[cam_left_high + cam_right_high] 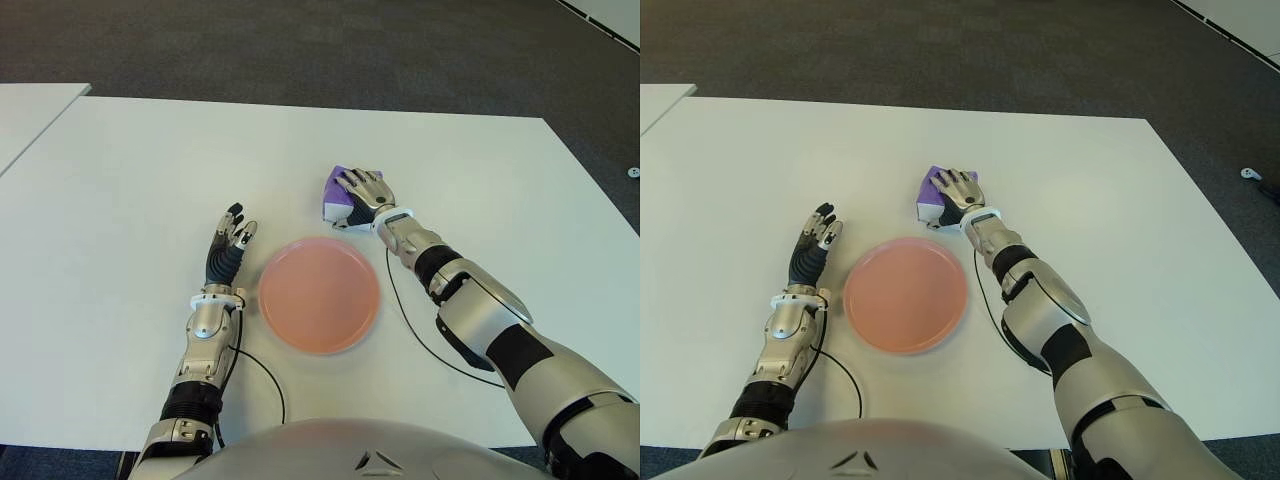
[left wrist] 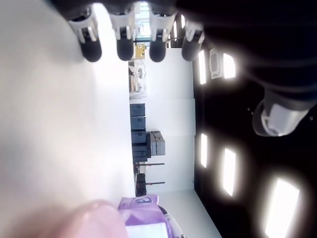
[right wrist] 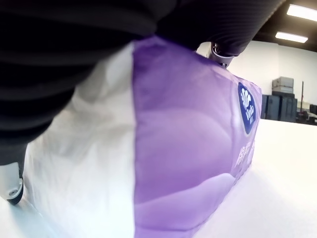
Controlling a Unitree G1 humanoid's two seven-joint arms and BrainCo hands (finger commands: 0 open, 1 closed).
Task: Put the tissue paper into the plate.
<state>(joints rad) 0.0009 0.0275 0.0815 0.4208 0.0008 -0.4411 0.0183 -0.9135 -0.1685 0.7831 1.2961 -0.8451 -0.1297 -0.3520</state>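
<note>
- Toward the middle of the white table [image 1: 120,170], a little to its right half, the tissue paper pack [image 1: 334,193] sits on the surface, a soft purple and white packet.
- The right hand [image 1: 362,192] lies over the top of the pack, fingers draped across it; the right wrist view shows the wrapper filling the frame under the palm. The fingers are still spread, not yet closing round it, so there is no hold yet, and the pack appears to be resting on the table, not lifted.
- The pink plate [image 1: 318,295] lies nearer the table's front edge, just inward of the pack and apart from it; nothing is in it.
- The left hand [image 1: 228,243] shows just to the left of the plate, fingers straight and relaxed, holding nothing.
- Judged step: securing the pack before carrying it to the plate, so the task is at an early stage.
- Risks, as judgement:
  - The wrapper looks slick and yielding, so a top-only hold could slip and drop the pack short of the plate.
  - Squeezing may buckle the soft pack instead of gripping it.
  - Dragging it low could knock the plate's rim and shove the plate toward the front edge.
  - The cable [image 1: 415,325] trailing beside the plate could catch on the way.
</note>
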